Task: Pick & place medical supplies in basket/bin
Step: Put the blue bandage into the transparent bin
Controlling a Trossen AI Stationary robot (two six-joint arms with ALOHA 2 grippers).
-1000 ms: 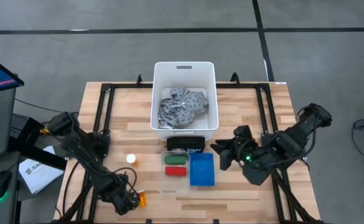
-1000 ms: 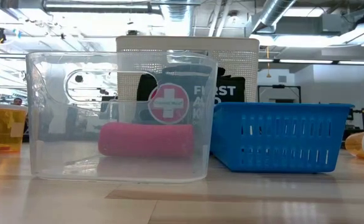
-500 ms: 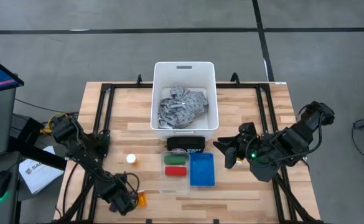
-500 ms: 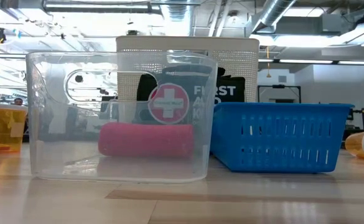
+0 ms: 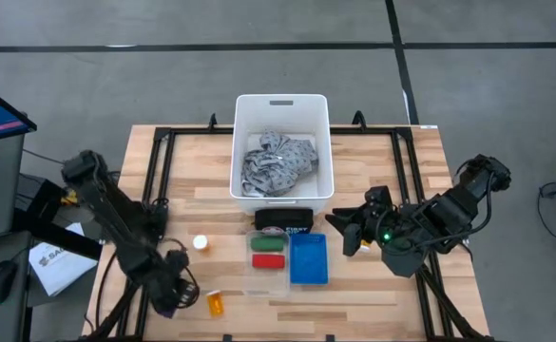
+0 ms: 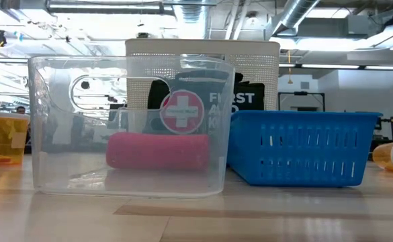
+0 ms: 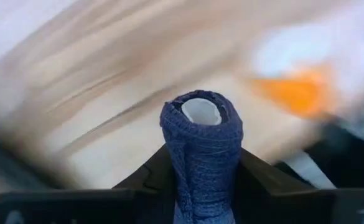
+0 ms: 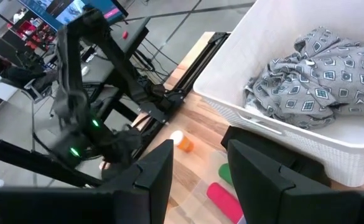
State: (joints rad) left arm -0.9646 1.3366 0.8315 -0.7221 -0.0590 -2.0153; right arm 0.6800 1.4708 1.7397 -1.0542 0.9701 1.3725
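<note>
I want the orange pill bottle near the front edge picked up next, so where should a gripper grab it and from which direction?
The orange pill bottle lies on its side on bare wood, clear of the left gripper beside it, which holds a blue roll. Probably best: descend from above and close across the orange body's middle, fingers straddling its round sides, not its ends.

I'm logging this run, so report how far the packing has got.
Done: the grey cloth lies in the white tub. In hand: the left hand grips a blue roll near the table's front left. Left: an orange bottle and an upright orange one with a white cap sit on the table, and a green roll and a red roll lie in the clear bin. The right hand waits open by the blue basket.
</note>
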